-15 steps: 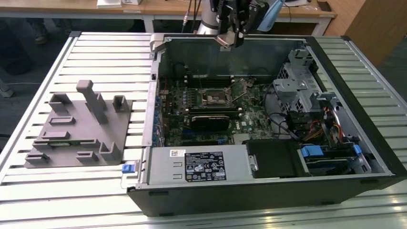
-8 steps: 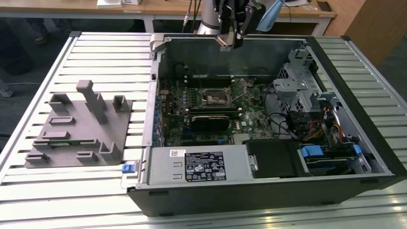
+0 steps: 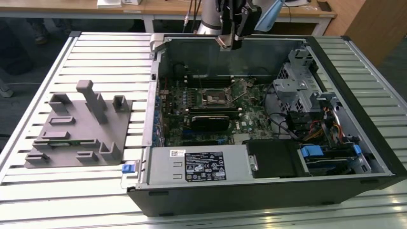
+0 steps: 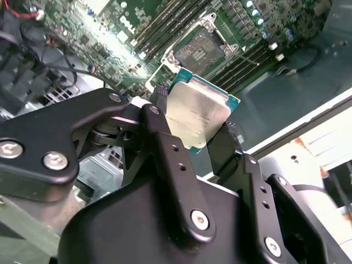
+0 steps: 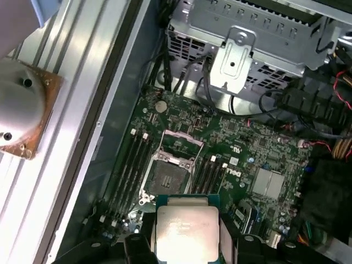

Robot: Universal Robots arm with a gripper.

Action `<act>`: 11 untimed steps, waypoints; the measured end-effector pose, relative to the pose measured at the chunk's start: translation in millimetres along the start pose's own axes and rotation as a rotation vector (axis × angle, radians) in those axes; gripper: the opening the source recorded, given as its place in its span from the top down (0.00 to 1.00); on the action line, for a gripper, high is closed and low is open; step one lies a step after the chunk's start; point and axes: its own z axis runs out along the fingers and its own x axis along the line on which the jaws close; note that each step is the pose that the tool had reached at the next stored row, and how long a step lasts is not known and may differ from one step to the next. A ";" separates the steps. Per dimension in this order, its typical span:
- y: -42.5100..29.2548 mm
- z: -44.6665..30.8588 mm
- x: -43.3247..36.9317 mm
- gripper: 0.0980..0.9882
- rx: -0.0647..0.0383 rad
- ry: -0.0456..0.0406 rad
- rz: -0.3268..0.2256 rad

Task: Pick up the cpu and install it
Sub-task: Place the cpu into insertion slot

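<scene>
Second wrist view: end effector point(image 4: 196, 124) clamped on cpu point(image 4: 199, 110) by two opposite edges, held above motherboard socket point(image 4: 201, 50), apart from it.

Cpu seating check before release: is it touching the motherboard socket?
Apart. In the exterior view the pincer holds the cpu high, well clear of the socket below.

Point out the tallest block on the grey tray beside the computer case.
The slim post in the tray's far half; it rises well above the squat blocks around it.
</scene>
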 end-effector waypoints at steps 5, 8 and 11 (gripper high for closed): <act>-0.1 1.9 0.0 0.50 0.000 -0.0046 0.097; -0.2 2.8 0.0 0.50 0.000 -0.0071 0.150; -0.2 3.9 0.0 0.50 0.000 -0.0104 0.220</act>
